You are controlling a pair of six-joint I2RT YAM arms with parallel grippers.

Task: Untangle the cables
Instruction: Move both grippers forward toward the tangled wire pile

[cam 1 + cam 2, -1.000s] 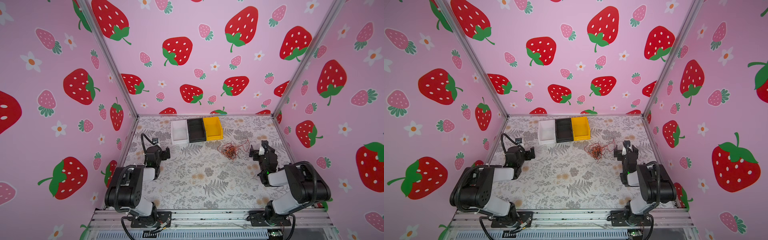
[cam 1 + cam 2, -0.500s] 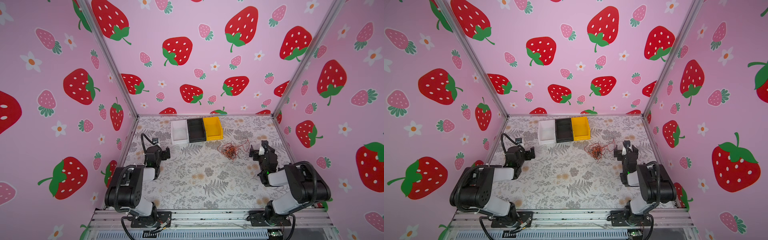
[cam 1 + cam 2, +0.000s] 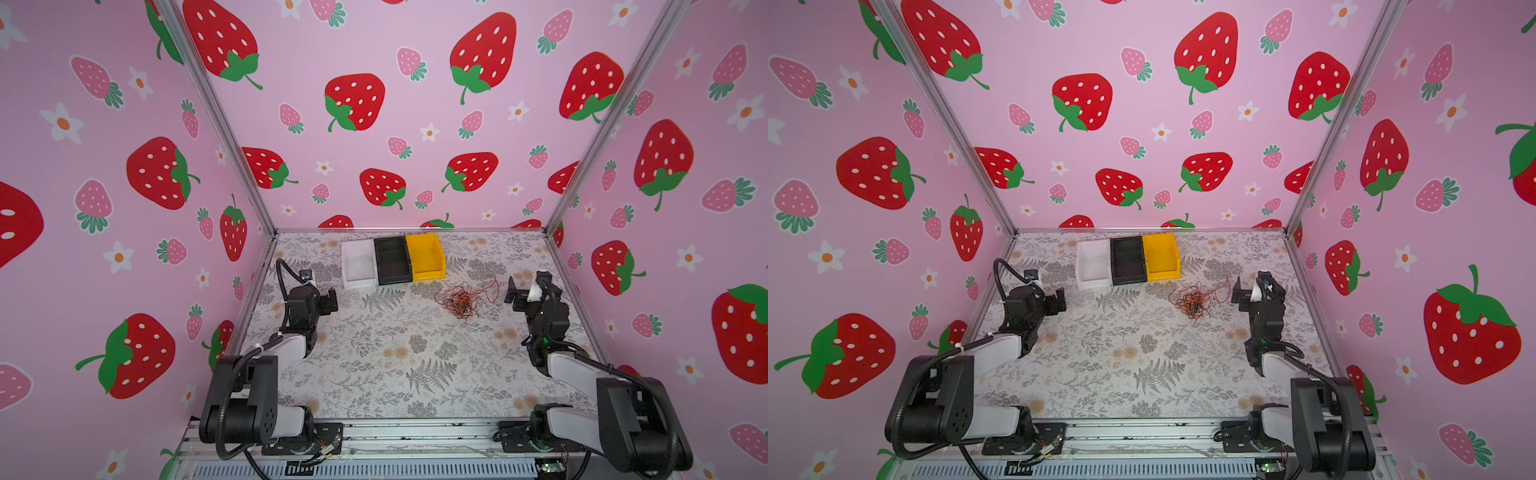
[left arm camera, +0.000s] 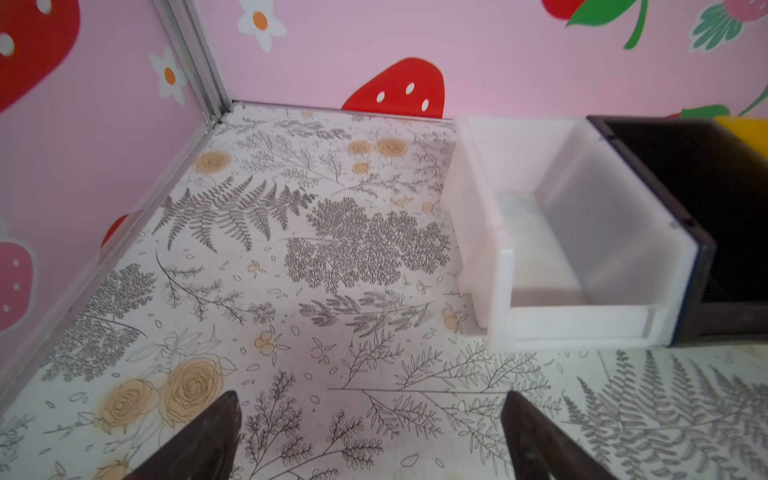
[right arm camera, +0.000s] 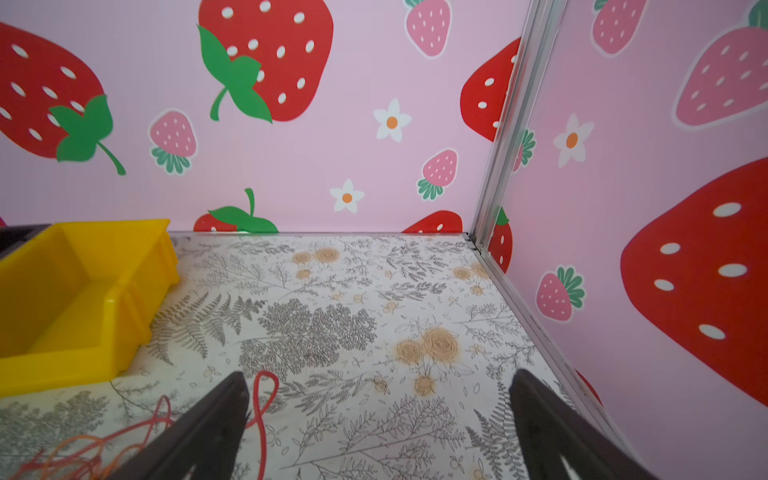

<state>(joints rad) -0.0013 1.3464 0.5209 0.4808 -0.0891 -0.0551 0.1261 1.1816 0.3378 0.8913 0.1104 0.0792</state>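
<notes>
Nothing is started yet. The thin orange, red and black cables (image 3: 463,300) lie tangled near the yellow plastic bin (image 3: 428,274). The left gripper (image 4: 370,395) and right gripper (image 5: 379,374) are wide and empty. Next, I think the right one should pinch one loop.

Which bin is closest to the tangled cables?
The yellow bin, rightmost in the row; the black bin and white bin are farther from the cables.

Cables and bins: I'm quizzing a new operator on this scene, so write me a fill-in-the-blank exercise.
The tangled cables lie nearest the ____ bin.
The bin touching the white bin is ____.
The left claw and the right claw are both ____.
The cables lie closer to the ____ claw.
Missing words: yellow, black, open, right.
</notes>
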